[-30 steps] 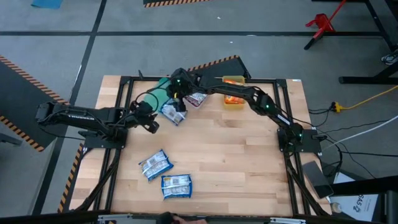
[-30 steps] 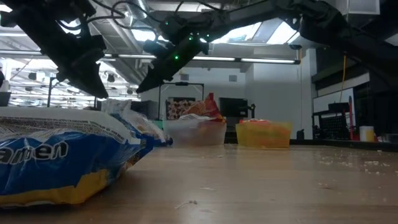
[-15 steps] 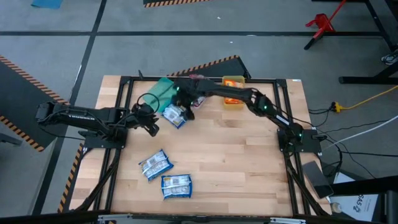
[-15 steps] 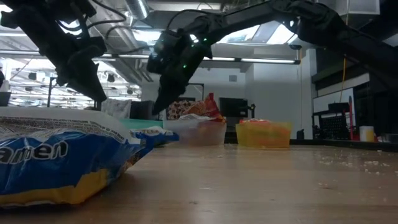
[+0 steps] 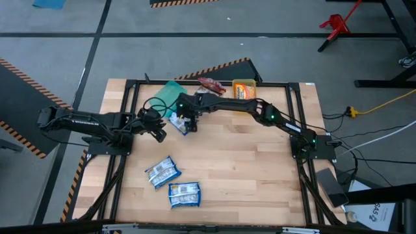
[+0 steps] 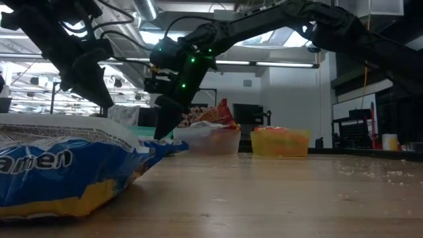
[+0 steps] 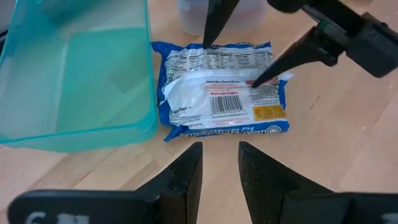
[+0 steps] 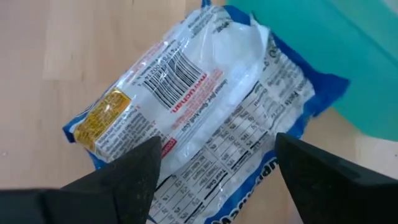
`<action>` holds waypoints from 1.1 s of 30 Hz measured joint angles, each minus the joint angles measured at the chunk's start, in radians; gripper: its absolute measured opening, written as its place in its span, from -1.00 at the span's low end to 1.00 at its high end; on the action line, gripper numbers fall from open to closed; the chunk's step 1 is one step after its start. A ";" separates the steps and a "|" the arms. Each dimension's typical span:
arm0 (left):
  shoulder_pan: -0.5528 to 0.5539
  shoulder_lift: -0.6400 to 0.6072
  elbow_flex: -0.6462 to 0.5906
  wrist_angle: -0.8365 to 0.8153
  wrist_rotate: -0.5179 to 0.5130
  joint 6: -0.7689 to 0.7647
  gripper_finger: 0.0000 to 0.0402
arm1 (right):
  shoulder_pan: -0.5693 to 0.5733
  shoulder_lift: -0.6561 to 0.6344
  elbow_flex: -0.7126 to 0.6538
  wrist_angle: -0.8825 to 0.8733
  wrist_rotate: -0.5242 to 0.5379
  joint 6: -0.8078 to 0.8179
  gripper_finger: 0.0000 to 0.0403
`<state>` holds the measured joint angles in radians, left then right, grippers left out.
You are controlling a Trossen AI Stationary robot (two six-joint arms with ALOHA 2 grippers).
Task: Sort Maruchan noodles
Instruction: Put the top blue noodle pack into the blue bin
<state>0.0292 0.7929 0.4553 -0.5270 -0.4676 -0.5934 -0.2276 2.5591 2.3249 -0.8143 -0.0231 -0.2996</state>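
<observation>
Green bin sits just beside the blue noodle packet, which lies flat under the right claw, fingers spread astride it. Likely light, crinkly, brittle inside; grip across its narrow middle. Left claw waits nearby, open.

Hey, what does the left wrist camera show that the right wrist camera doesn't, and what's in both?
Only the left wrist view shows the left gripper, open and short of the packet, the right arm's two dark fingers spread over the packet's far edge, and the base of a clear plastic bin. Only the right wrist view shows the right gripper open, from behind its own fingers. Both show the blue flat plastic noodle packet lying barcode side up on the wooden table beside the green plastic bin.
</observation>
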 joint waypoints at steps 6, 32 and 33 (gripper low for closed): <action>0.000 0.000 0.000 0.000 -0.023 0.000 -0.52 | -0.002 0.000 0.000 -0.036 -0.060 0.024 0.23; 0.000 0.000 0.000 0.003 -0.038 0.001 -0.52 | 0.017 -0.006 0.030 -0.152 -0.232 0.090 -1.00; 0.000 0.000 0.000 0.003 -0.038 0.002 -0.52 | 0.023 -0.009 0.029 -0.168 -0.233 0.088 -1.00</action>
<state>0.0296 0.7929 0.4553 -0.5243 -0.5060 -0.5919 -0.2048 2.5497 2.3543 -0.9827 -0.2558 -0.2117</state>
